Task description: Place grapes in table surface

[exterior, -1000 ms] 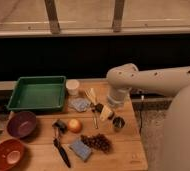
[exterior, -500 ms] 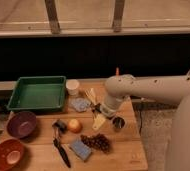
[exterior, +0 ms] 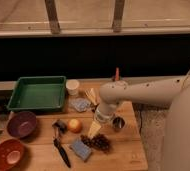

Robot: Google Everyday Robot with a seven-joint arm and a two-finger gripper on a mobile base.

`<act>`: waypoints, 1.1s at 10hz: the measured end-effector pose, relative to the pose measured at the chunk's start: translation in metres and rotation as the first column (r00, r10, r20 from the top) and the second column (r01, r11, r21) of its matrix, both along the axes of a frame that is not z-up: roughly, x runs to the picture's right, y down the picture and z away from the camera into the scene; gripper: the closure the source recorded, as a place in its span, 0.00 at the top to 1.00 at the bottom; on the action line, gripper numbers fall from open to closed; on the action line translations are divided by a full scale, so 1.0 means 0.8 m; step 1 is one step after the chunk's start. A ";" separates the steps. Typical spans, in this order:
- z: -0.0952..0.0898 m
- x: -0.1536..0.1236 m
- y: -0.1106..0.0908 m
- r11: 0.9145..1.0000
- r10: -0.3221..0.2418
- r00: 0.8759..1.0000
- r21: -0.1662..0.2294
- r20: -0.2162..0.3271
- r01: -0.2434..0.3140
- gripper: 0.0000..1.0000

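Observation:
The grapes [exterior: 100,142], a dark lumpy bunch, lie on the wooden table surface [exterior: 125,155] near its front edge, just right of a blue sponge [exterior: 80,149]. My gripper [exterior: 94,130] hangs from the pale arm that reaches in from the right. It points down and sits above the table, behind the grapes. I cannot tell whether it touches them.
A green tray [exterior: 38,92] sits at the back left with a white cup [exterior: 73,86] beside it. An orange fruit [exterior: 75,125], a small metal cup [exterior: 118,122], a black utensil [exterior: 62,151], a purple bowl [exterior: 20,124] and an orange bowl [exterior: 7,154] stand around.
The arm has swung left and lowered, bringing the gripper from the table's back right down closer to the grapes. The grapes have not moved.

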State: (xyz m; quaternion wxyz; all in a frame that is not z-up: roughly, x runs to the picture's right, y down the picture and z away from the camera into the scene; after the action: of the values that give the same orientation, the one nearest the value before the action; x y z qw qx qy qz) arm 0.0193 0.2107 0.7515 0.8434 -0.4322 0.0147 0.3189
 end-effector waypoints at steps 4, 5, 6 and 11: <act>0.023 0.006 0.043 0.997 0.007 0.999 -0.082 -0.039 -0.011 0.80; 0.028 0.007 0.051 0.995 0.011 0.999 -0.102 -0.047 -0.016 0.80; 0.031 0.010 0.058 0.993 0.014 0.998 -0.118 -0.055 -0.020 0.80; 0.039 0.018 0.078 0.983 0.041 0.996 -0.175 -0.082 -0.055 0.59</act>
State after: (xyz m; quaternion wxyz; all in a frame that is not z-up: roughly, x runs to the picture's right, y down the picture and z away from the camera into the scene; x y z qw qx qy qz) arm 0.0338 0.2733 0.7826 0.7925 -0.4927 0.0656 0.3533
